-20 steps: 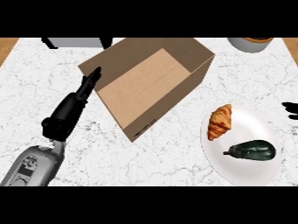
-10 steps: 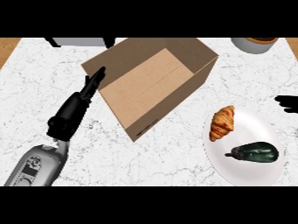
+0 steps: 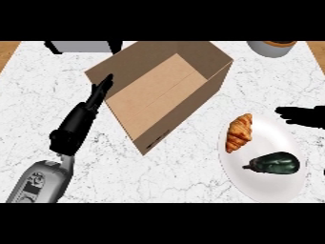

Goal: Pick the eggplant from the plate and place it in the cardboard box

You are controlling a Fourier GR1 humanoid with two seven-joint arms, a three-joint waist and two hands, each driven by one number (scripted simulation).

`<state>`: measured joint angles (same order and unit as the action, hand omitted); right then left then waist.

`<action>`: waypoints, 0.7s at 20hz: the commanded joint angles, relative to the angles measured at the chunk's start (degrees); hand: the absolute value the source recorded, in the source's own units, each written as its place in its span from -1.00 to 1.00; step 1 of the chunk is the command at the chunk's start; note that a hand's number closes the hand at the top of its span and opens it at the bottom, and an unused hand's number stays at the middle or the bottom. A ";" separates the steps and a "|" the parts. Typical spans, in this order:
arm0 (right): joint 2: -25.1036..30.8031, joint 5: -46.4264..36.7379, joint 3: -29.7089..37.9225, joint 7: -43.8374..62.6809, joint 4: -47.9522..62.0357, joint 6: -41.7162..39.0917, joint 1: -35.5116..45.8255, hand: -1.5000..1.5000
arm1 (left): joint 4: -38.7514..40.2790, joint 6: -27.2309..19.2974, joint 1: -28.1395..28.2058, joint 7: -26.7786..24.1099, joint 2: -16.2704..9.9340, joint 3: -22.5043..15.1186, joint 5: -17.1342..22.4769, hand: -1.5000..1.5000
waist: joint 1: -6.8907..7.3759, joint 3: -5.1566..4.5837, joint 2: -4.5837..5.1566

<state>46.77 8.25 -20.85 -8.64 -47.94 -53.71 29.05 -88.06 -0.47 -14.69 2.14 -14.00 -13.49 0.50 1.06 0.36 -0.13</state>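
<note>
The dark green, glossy eggplant (image 3: 274, 162) lies on the white round plate (image 3: 263, 188) with its long axis running roughly left to right across the head view, tilted slightly; its narrow stem end points toward the view's left and its fat rounded end toward the right. It sits in the lower right half of the plate. A golden-brown croissant (image 3: 239, 132) shares the plate, lying near the plate's upper left rim, apart from the eggplant.

The open brown cardboard box (image 3: 161, 93) stands left of the plate, its inside showing only bare cardboard.

The black right hand (image 3: 316, 116) comes in from the right edge with fingers stretched straight over the plate's upper right rim, holding nothing. The black left hand (image 3: 98, 93) rests beside the box's left wall, fingers straight.
</note>
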 commanded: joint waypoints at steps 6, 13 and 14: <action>-4.66 -8.72 -2.70 -6.72 2.18 -1.73 -1.56 -1.00 | 0.55 2.75 2.81 1.30 0.72 0.12 0.09 0.00 | -0.47 -0.29 0.31; -6.02 -11.36 -0.10 -8.89 4.47 -0.86 -0.05 -1.00 | 2.84 3.85 2.55 -0.11 1.56 1.87 -0.78 0.00 | -0.62 -0.32 0.33; -7.97 -10.61 0.24 -7.38 4.29 0.54 0.39 -1.00 | -1.81 2.02 5.51 2.02 3.27 -1.20 -2.49 0.00 | -0.38 -0.31 0.24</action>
<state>40.15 -0.88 -21.42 -12.20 -45.39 -50.70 28.30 -89.67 1.19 -12.98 2.57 -12.96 -11.65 -1.23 0.55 0.35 -0.28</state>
